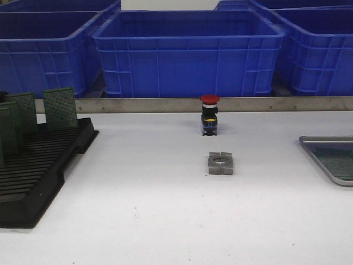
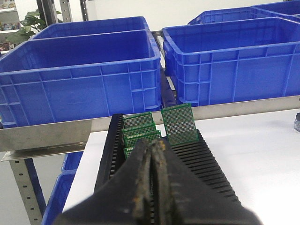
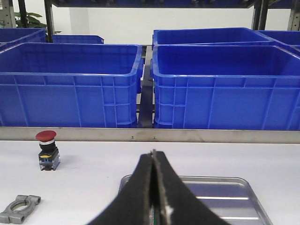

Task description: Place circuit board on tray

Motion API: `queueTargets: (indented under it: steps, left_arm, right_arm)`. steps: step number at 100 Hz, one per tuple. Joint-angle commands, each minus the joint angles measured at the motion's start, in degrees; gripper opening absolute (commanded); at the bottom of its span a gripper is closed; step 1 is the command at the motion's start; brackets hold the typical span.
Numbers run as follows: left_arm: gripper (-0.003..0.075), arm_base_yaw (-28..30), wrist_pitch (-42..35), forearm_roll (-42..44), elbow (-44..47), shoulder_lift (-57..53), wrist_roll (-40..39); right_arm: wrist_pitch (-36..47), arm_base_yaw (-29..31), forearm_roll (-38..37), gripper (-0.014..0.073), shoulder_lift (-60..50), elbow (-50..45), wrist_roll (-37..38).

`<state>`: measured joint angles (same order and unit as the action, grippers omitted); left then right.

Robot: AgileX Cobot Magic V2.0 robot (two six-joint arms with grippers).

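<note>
Now both claws, L (image 2: 152, 154) & R (image 3: 153, 161), pressed closed, empty; circuit boards (image 1: 59, 107) upright in rack (image 1: 38, 171), tray (image 3: 225, 197) nr R

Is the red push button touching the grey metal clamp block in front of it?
Apart. The front view shows bare white table between the red push button and the grey clamp block.

Front view faces forward over the table (image 1: 165, 221); 2 low wrist views, apparently near it, share the blue bins (image 3: 75, 79).
</note>
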<state>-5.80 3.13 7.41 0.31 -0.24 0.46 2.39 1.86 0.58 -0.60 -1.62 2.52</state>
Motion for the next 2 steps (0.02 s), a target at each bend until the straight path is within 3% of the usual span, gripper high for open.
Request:
queueTargets:
  steps: [1, 2]
  left_arm:
    - [-0.0019, 0.1, -4.7, -0.4, 2.2, -1.8, -0.5]
    - [-0.0019, 0.1, -4.7, -0.4, 2.2, -1.8, -0.5]
  right_arm:
    - [4.7, 0.1, -0.6, -0.0069, -1.0, -0.3, -0.1]
    - [4.7, 0.1, -0.6, -0.0069, -1.0, -0.3, -0.1]
